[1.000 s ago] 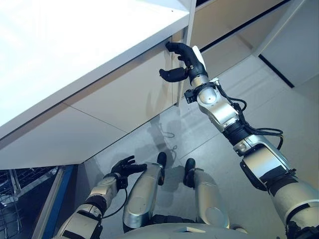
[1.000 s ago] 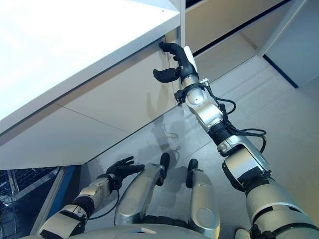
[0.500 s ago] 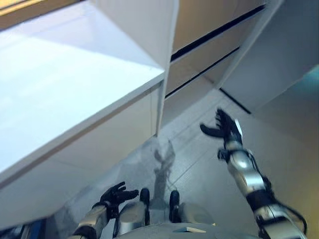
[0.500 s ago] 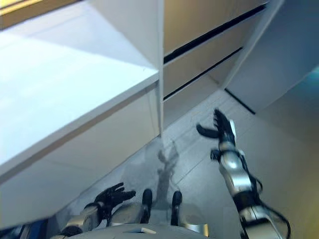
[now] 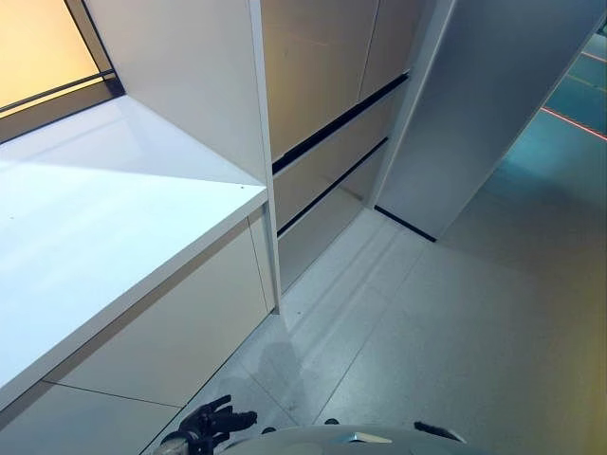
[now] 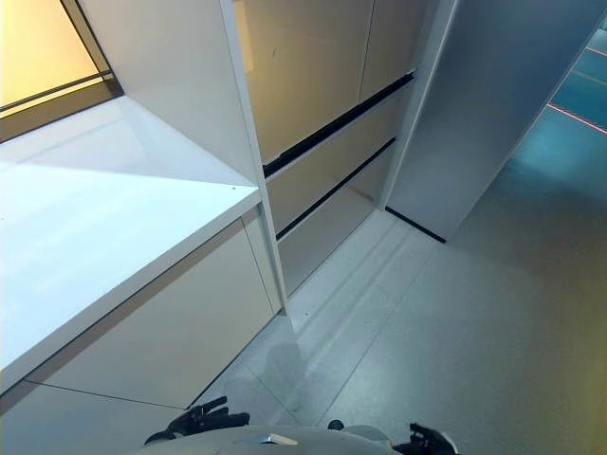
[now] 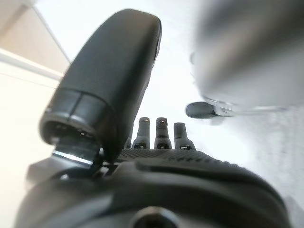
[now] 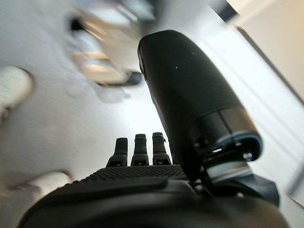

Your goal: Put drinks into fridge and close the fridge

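Note:
My left hand hangs low at the bottom of the eye views, beside the white counter's beige front. In the left wrist view its fingers are straight and hold nothing. My right hand is low at the bottom edge, over the grey floor. In the right wrist view its fingers are straight and empty too. I see no drink and no fridge that I can make out.
A white counter runs along the left, with an upright white panel at its end. Beige drawer fronts with dark gaps stand behind. A tall grey panel stands at the right. Grey floor lies ahead.
The whole picture has shifted, so the camera has moved. My right arm has dropped from the white panel's edge down to my side. The left hand stays low.

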Tool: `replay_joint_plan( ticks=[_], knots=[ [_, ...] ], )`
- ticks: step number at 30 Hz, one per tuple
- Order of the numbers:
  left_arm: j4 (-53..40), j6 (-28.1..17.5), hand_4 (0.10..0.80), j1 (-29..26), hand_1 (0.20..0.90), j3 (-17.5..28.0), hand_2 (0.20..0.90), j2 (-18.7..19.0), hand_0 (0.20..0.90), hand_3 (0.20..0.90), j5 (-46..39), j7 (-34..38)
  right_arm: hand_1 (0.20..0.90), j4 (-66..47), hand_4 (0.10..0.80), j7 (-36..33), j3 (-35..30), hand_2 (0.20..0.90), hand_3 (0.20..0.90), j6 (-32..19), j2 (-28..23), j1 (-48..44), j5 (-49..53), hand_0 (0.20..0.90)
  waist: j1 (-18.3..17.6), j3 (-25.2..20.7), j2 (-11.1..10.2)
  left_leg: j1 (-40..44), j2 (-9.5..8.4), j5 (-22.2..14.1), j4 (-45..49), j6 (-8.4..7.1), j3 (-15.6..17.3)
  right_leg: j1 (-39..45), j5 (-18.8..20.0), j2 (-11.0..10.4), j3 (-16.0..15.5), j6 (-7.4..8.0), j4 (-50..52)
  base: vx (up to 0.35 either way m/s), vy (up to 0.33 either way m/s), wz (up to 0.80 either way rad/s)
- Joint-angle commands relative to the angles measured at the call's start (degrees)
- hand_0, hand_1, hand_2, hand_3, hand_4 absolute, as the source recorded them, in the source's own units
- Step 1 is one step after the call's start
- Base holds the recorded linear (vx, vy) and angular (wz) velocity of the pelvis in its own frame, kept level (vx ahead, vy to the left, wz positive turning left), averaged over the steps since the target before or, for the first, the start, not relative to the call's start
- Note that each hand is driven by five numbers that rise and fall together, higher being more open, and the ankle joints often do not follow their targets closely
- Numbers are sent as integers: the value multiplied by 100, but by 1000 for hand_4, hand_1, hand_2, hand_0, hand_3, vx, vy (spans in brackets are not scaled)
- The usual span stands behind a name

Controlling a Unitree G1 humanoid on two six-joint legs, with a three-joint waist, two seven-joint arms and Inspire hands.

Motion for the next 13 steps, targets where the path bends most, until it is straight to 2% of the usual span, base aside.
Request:
replay_joint_plan(
  ticks=[1, 13],
  knots=[
    [152, -379, 800, -246, 900, -22, 900, -71, 900, 900, 221, -106, 900, 159, 800, 231, -90, 900, 900, 153, -115, -276, -172, 900, 81, 1, 61, -328, -12, -419, 333, 35, 86, -372, 36, -21, -52, 410, 317, 0, 0, 0],
    [131, -225, 800, -378, 900, -86, 900, -116, 900, 900, 75, 79, 900, 196, 800, 323, 78, 900, 900, 330, -114, -299, -273, 900, 112, -42, 93, -310, -36, -453, 295, 27, -2, -340, -49, -43, -125, 433, 312, 0, 0, 0]
  ],
)
